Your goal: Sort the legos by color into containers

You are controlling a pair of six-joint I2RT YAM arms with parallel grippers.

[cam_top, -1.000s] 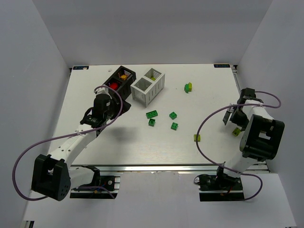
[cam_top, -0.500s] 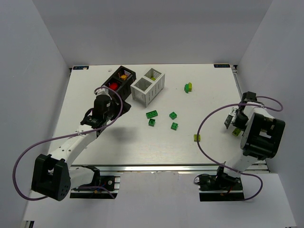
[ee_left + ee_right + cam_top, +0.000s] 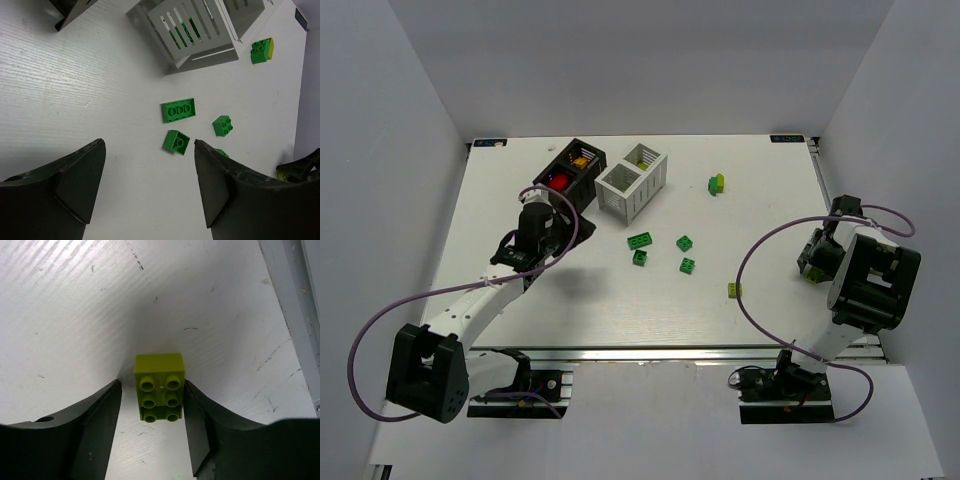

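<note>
My right gripper (image 3: 152, 385) is open and low on the table, one jaw on each side of a yellow-green lego (image 3: 160, 387); the right jaw touches it and the left stands a little off. In the top view this gripper (image 3: 813, 268) is at the right edge. My left gripper (image 3: 149, 142) is open and empty above the table, beside the black container (image 3: 570, 168), which holds a red lego (image 3: 558, 180). The white container (image 3: 632, 182) stands next to it. Green legos (image 3: 640, 240) (image 3: 176, 142) lie mid-table. Another yellow-green lego (image 3: 735, 290) lies alone.
A green and yellow lego pair (image 3: 717, 183) sits at the back, right of the white container. The table's raised right rim (image 3: 295, 305) runs close beside my right gripper. White walls enclose the table on three sides.
My right gripper has moved down and toward the near edge, coming over the yellow-green lego at the right edge. The left arm has shifted only slightly.
</note>
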